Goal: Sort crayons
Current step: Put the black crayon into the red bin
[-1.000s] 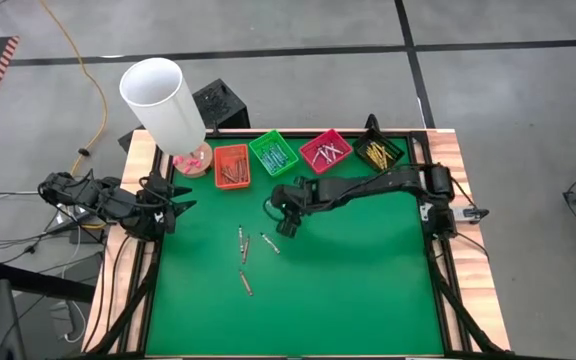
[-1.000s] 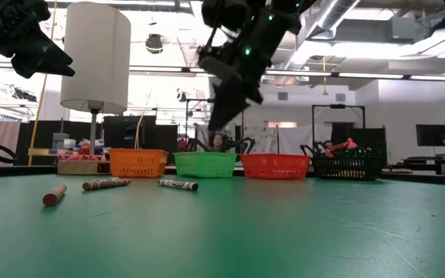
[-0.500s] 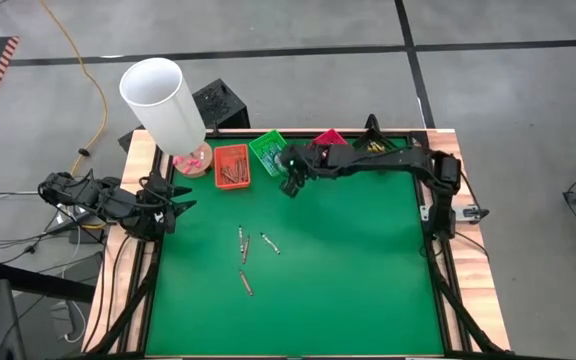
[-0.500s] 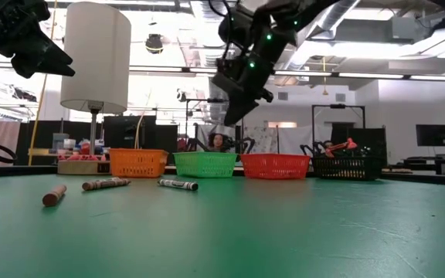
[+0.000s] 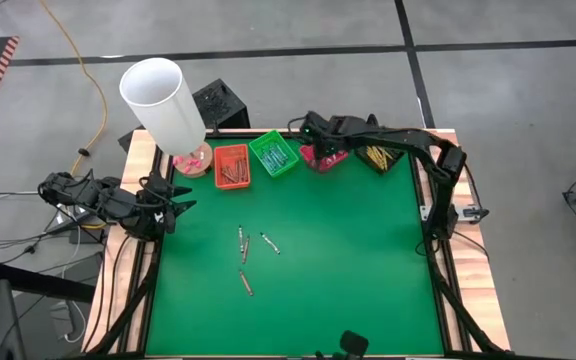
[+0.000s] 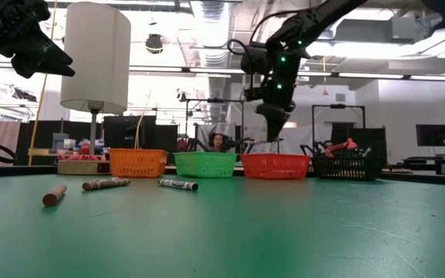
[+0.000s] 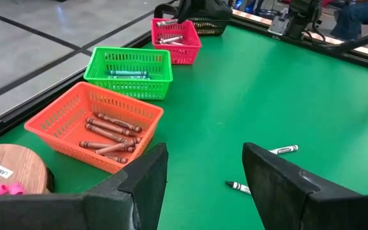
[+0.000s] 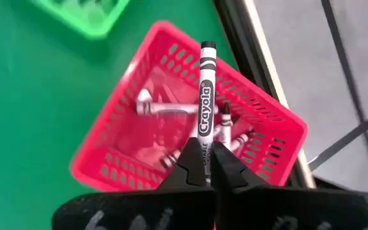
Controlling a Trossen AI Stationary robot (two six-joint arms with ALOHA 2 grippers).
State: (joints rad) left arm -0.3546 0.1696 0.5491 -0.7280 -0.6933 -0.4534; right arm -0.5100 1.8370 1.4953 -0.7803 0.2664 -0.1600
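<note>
Green felt (image 5: 348, 260) covers the table, with a row of small baskets along its far edge: orange (image 5: 232, 166), green (image 5: 273, 154), pink (image 8: 190, 137) and black (image 5: 378, 155). Above the pink basket hangs the right gripper (image 8: 203, 167), its fingers clenched on one end of a crayon (image 8: 204, 96) that sticks out sideways over the basket, where other crayons already lie. Its paper wrap reads "Crayola". Four more crayons (image 5: 248, 255) lie loose on the felt near the table's middle. Such a stick is probably light and stiff but brittle, with a smooth wrapper that could slip; a pinch across the middle or close to one end should hold it. At the table's left edge waits the left gripper (image 7: 203, 185), fingers spread, holding nothing.
</note>
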